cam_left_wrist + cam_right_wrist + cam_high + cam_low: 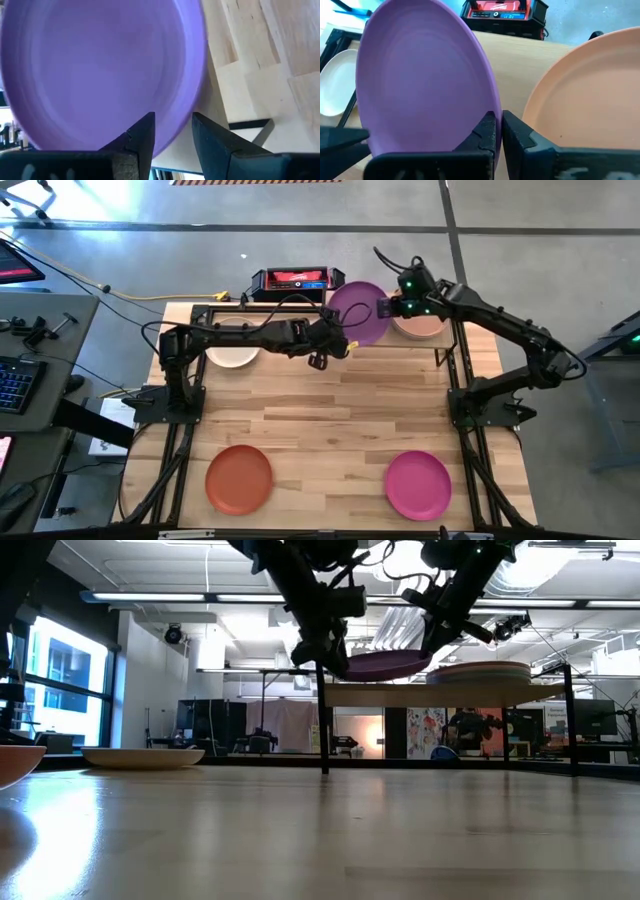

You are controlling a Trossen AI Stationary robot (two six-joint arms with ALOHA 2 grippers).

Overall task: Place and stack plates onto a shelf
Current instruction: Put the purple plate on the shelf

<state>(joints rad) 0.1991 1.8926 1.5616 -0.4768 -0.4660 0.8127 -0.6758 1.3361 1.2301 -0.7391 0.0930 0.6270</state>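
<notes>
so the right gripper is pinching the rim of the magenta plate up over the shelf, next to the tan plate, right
Not quite. The plate that the right gripper pinches is the purple plate, as the right wrist view shows. The magenta plate lies on the table's near edge in the high view. The rest holds: it is over the shelf, beside the tan plate.

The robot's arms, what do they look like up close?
Both are slim and black, built of jointed links, with loose black cables looping along them. The right arm shows small green lights near its wrist. Each ends in two dark, wedge-shaped fingers.
</notes>
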